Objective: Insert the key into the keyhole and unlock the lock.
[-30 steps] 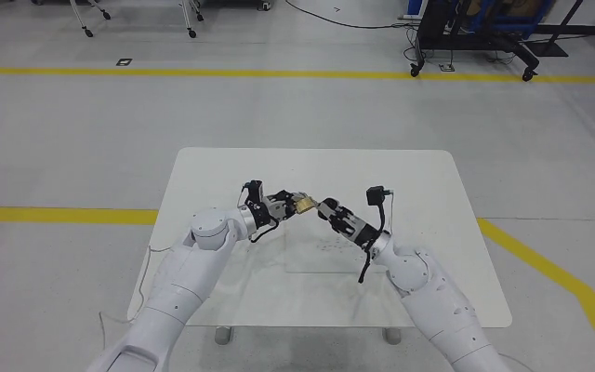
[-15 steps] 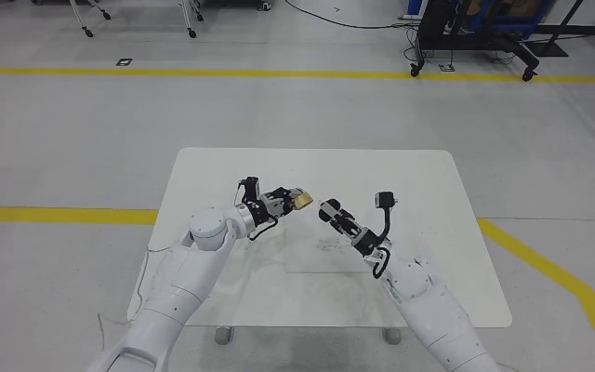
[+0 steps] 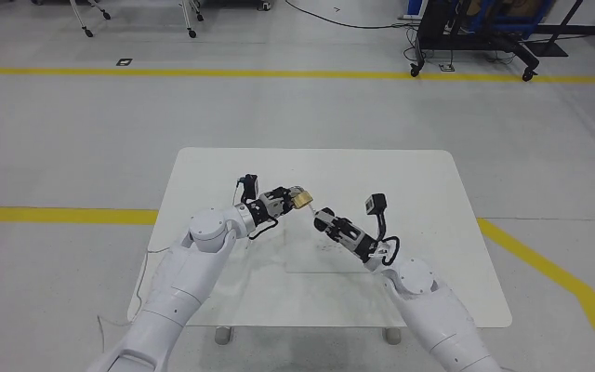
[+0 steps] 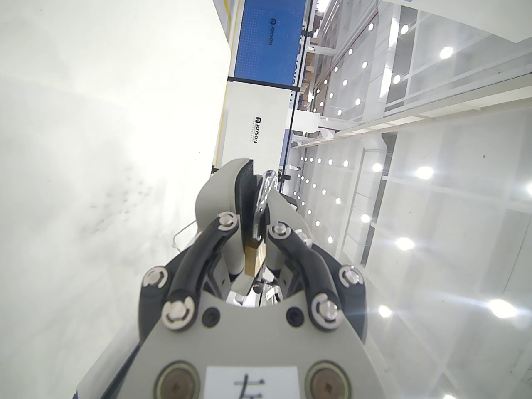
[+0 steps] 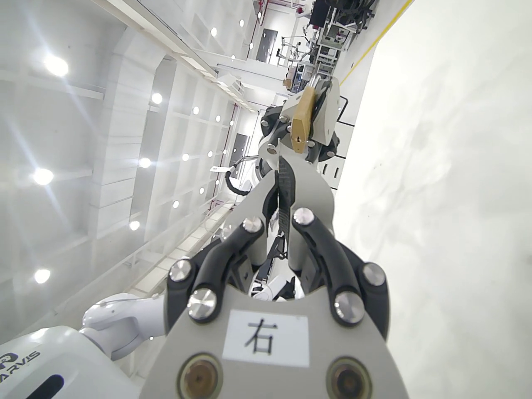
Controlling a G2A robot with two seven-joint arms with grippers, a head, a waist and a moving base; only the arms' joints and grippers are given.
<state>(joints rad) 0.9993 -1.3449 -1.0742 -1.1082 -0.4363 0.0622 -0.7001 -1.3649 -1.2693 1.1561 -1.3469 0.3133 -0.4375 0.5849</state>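
Observation:
My left gripper (image 3: 286,199) is shut on a brass padlock (image 3: 300,197) and holds it above the middle of the white table (image 3: 409,177). In the left wrist view the steel shackle (image 4: 264,190) sits between the pads, and the brass body (image 4: 254,257) hangs behind them. My right gripper (image 3: 318,218) is shut, a short gap to the right of the lock and nearer the robot. In the right wrist view its fingertips (image 5: 286,168) point at the padlock (image 5: 301,120), whose keyhole end faces them. Only a thin sliver of the key shows at the pads.
The tabletop has faint scuff marks (image 3: 327,246) under the right arm. A black camera module (image 3: 376,202) sticks up from the right wrist. A yellow floor line (image 3: 74,215) runs behind the table.
The right gripper has drawn back from the padlock, toward the robot, which opened a small gap. The left gripper has kept the padlock in nearly the same place.

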